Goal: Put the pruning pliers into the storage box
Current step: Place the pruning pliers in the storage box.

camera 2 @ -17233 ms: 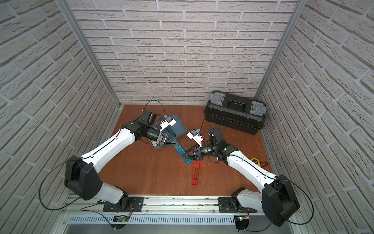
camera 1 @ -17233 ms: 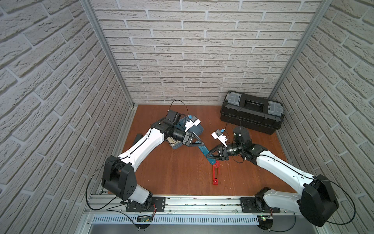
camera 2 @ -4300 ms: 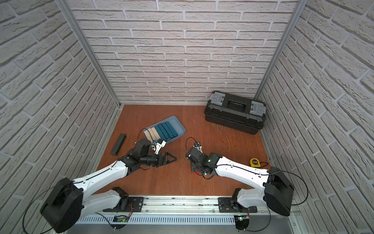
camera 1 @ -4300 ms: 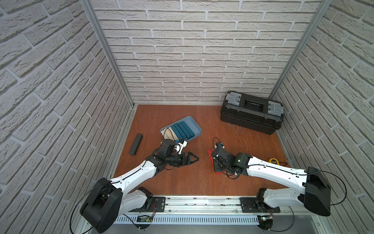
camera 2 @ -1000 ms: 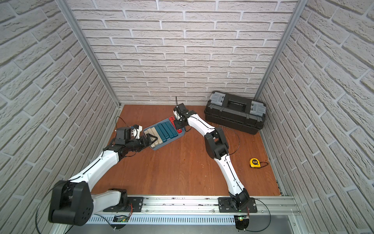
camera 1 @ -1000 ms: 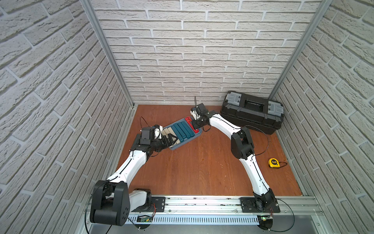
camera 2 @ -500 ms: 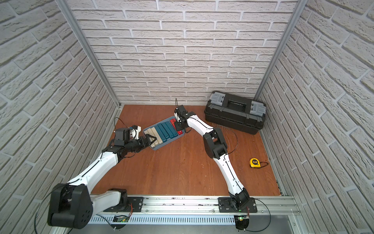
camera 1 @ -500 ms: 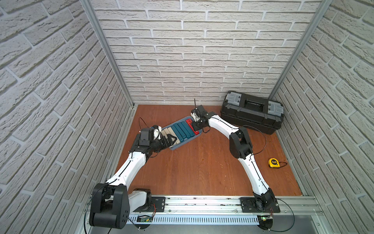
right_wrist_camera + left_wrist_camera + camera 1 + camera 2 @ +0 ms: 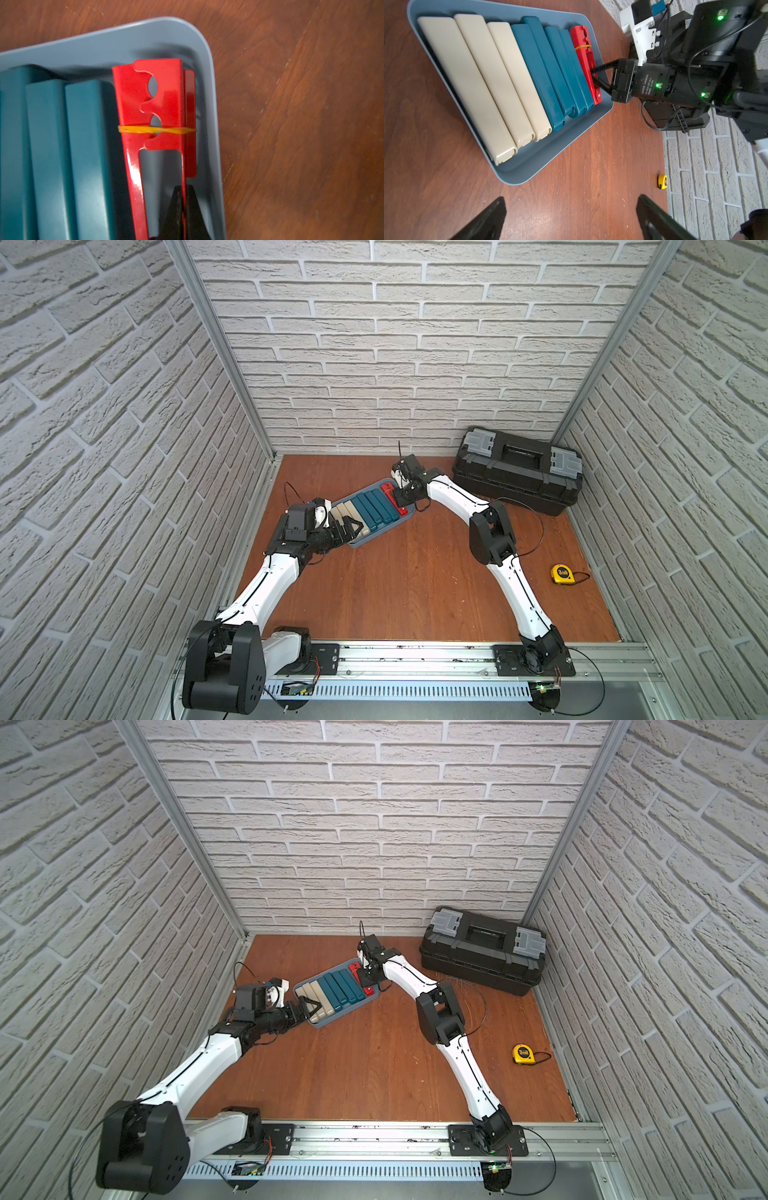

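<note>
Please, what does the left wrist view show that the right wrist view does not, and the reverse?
Left wrist only: three beige pliers, the yellow tape measure, the open left end effector. Right wrist only: the long slot in the red pliers. Both: the red pliers with their yellow rubber band, teal pliers, the storage box, the right end effector shut on the red pliers.

Left arm stretches up from the lower left, its pincer [image 9: 356,527] spread wide near mid-frame. Right arm folds at the elbow, its pincer [image 9: 399,502] pinched closed, pointing down-left.
</note>
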